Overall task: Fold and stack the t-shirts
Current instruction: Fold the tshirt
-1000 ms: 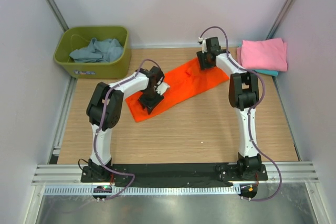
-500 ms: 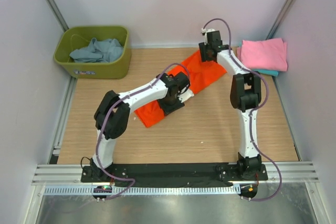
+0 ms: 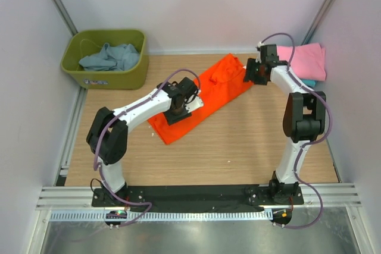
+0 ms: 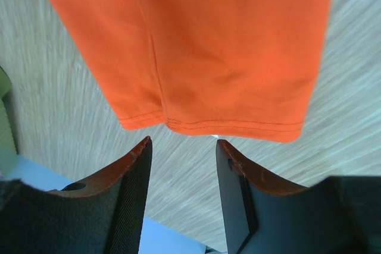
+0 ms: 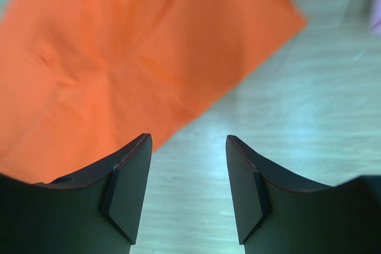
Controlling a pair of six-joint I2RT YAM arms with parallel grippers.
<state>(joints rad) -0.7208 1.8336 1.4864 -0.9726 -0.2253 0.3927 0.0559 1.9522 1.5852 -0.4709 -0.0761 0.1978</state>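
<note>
Observing orange t-shirt (image 3: 217, 84) lying flat as a long strip, running diagonally across the table (image 3: 250, 147) from near-left to far-right.

Noting left gripper (image 3: 177, 113) hanging over the near-left part of that strip in the top view.

Seeing, in the left wrist view, left gripper (image 4: 181, 144) with jaws standing apart and holding nothing, only bare wood showing between them. Finding orange t-shirt (image 4: 226, 46) lying just ahead of the tips there, with a stitched hem running crosswise close to them and not entering the gap.

Noting right gripper (image 3: 250, 74) sitting at the far-right end of the strip, just beside the cloth's edge, between it and the pile at the right wall.

Seeing, in the right wrist view, right gripper (image 5: 187, 138) also with jaws parted and gripping nothing, bare table showing in the gap. Finding orange t-shirt (image 5: 119, 52) spreading ahead and to the left there, with a slanted edge passing close by the left jaw's tip.

Noting that the left gripper is not touching the cloth, but not managing to tell from any view whether the right gripper is.

Recording pink t-shirt (image 3: 306, 60) lying folded at the far-right corner, resting on a teal t-shirt (image 3: 308, 82) peeking out beneath its near edge.

Recording blue-grey t-shirt (image 3: 113, 56) lying crumpled inside the olive tub (image 3: 107, 78) at the far-left corner, well apart from both grippers.
</note>
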